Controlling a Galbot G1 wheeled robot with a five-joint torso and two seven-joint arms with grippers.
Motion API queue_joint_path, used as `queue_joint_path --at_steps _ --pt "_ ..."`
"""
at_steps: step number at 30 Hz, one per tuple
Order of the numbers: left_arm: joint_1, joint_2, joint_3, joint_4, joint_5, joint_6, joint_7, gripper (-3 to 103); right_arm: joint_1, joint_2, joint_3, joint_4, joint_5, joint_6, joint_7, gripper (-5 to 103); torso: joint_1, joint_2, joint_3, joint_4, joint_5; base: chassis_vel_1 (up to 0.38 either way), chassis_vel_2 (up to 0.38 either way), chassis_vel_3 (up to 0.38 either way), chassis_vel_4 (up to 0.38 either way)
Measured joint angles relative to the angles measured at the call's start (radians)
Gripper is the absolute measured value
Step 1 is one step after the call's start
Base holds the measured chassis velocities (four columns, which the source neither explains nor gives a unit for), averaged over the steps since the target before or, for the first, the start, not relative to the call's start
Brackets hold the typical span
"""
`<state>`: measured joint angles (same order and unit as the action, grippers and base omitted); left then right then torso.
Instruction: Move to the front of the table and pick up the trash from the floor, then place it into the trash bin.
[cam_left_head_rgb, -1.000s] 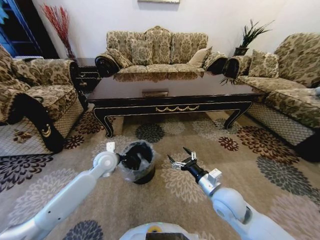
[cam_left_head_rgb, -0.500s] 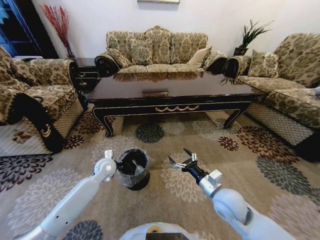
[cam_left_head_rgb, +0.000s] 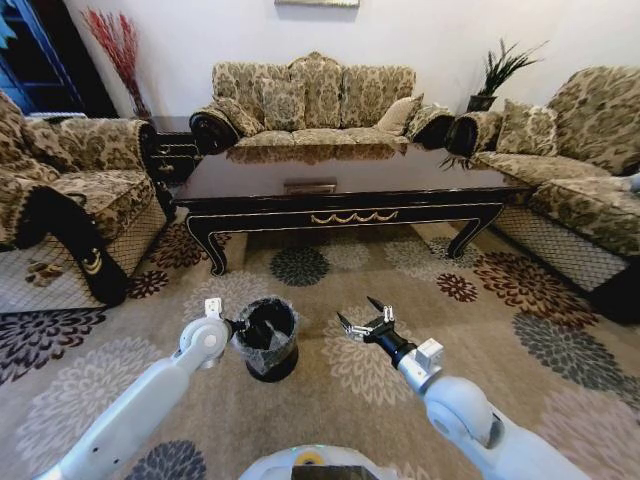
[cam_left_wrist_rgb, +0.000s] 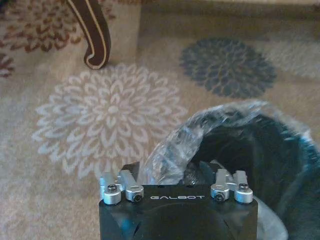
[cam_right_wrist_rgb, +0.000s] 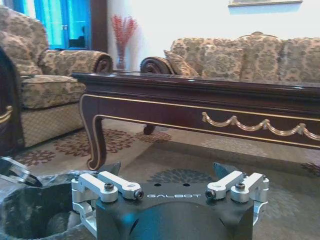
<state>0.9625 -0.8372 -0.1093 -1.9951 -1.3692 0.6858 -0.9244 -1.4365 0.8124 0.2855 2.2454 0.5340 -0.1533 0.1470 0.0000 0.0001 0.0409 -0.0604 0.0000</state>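
Now the left gripper hangs at the rim of the bin on the carpet before the table; its jaws are opening, with nothing held. Right gripper hovers beside, jaws spread, empty. Seemingly the drop-off step: release over the bin.

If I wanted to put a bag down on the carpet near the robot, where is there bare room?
Open floor lies between the right gripper and the right sofa, and between the table front and the trash bin. It is crowded around the bin, where the left gripper sits at its rim and the right gripper hovers close beside it.
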Motion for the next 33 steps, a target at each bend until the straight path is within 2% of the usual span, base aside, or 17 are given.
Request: queue_joint_path --at_steps 2,5,6,8,10,11,12,15,16,17,19,20,22,25,28,31,33 --pt "0.017 0.004 -0.014 -0.024 0.004 -0.002 0.003 72 -0.002 0.007 0.007 -0.004 0.004 0.002 0.004 100 0.0 0.0 0.0 0.0001 0.0 0.0 0.0 0.0 0.0" --pt "0.086 0.01 -0.077 -0.098 0.04 -0.018 0.031 88 -0.011 0.027 0.038 -0.015 0.014 0.011 0.008 100 0.0 0.0 0.0 0.0 0.0 0.0 0.0 0.0 0.0" --pt "0.086 0.01 -0.077 -0.098 0.04 -0.018 0.031 88 -0.011 0.027 0.038 -0.015 0.014 0.011 0.008 100 0.0 0.0 0.0 0.0 0.0 0.0 0.0 0.0 0.0" --pt "0.151 0.005 -0.136 -0.151 0.11 -0.039 0.071 97 -0.019 0.042 0.062 -0.026 0.015 0.023 0.008 100 0.0 0.0 0.0 0.0 -0.0001 0.0 0.0 0.0 0.0" --pt "0.218 -0.009 -0.191 -0.19 0.197 -0.065 0.116 99 -0.028 0.058 0.078 -0.037 0.012 0.039 0.01 100 0.0 0.0 0.0 0.0001 0.0 0.0 0.0 0.0 0.0" --pt "0.299 -0.03 -0.249 -0.221 0.285 -0.105 0.165 100 -0.04 0.076 0.094 -0.051 0.002 0.065 0.011 100 0.0 0.0 0.0 0.0 0.0 0.0 0.0 0.0 0.0" --pt "0.299 -0.03 -0.249 -0.221 0.285 -0.105 0.165 100 -0.04 0.076 0.094 -0.051 0.002 0.065 0.011 100 0.0 0.0 0.0 0.0 0.0 0.0 0.0 0.0 0.0" --pt "0.448 -0.08 -0.344 -0.259 0.388 -0.174 0.23 100 -0.059 0.109 0.115 -0.081 -0.027 0.132 0.003 100 0.0 0.0 0.0 0.0002 -0.0001 0.0 0.0 0.0 0.0" --pt "0.524 -0.104 -0.392 -0.264 0.478 -0.226 0.295 100 -0.066 0.129 0.124 -0.097 -0.04 0.164 -0.003 100 0.0 0.0 0.0 0.0003 -0.0002 0.0 0.0 0.0 0.0" --pt "0.524 -0.104 -0.392 -0.264 0.478 -0.226 0.295 100 -0.066 0.129 0.124 -0.097 -0.04 0.164 -0.003 100 0.0 0.0 0.0 0.0003 -0.0002 0.0 0.0 0.0 0.0" --pt "0.612 -0.135 -0.451 -0.264 0.631 -0.315 0.39 100 -0.075 0.154 0.135 -0.118 -0.056 0.198 -0.014 100 0.0 0.0 0.0 0.0002 0.0 0.0 0.0 0.0 0.0" --pt "0.671 -0.158 -0.484 -0.268 0.741 -0.378 0.449 100 -0.082 0.175 0.144 -0.136 -0.085 0.226 -0.025 100 0.0 0.0 0.0 0.0004 -0.0002 0.0 0.0 0.0 0.0" --pt "0.688 -0.166 -0.492 -0.272 0.776 -0.399 0.467 100 -0.086 0.183 0.149 -0.142 -0.099 0.237 -0.03 100 0.0 0.0 0.0 0.0004 -0.0001 0.0 0.0 0.0 0.0" --pt "0.728 -0.184 -0.484 -0.284 0.893 -0.496 0.536 100 -0.137 0.241 0.196 -0.162 -0.176 0.287 -0.046 100 0.0 0.0 0.0 0.0002 -0.0001 0.0 0.0 0.0 0.0" --pt "0.752 -0.184 -0.47 -0.296 0.923 -0.558 0.579 100 -0.176 0.281 0.225 -0.17 -0.217 0.313 -0.05 100 0.0 0.0 0.0 -0.0008 -0.0002 0.0 0.0 0.0 0.0" --pt "0.836 -0.203 -0.495 -0.306 0.981 -0.664 0.654 100 -0.2 0.312 0.248 -0.185 -0.244 0.341 -0.06 100 0.0 0.0 0.0 -0.0001 0.0001 0.0 0.0 0.0 0.0" --pt "0.853 -0.211 -0.501 -0.305 0.991 -0.682 0.669 100 -0.202 0.315 0.251 -0.188 -0.247 0.347 -0.062 100 0.0 0.0 0.0 0.0 0.0001 0.0 0.0 0.0 0.0"
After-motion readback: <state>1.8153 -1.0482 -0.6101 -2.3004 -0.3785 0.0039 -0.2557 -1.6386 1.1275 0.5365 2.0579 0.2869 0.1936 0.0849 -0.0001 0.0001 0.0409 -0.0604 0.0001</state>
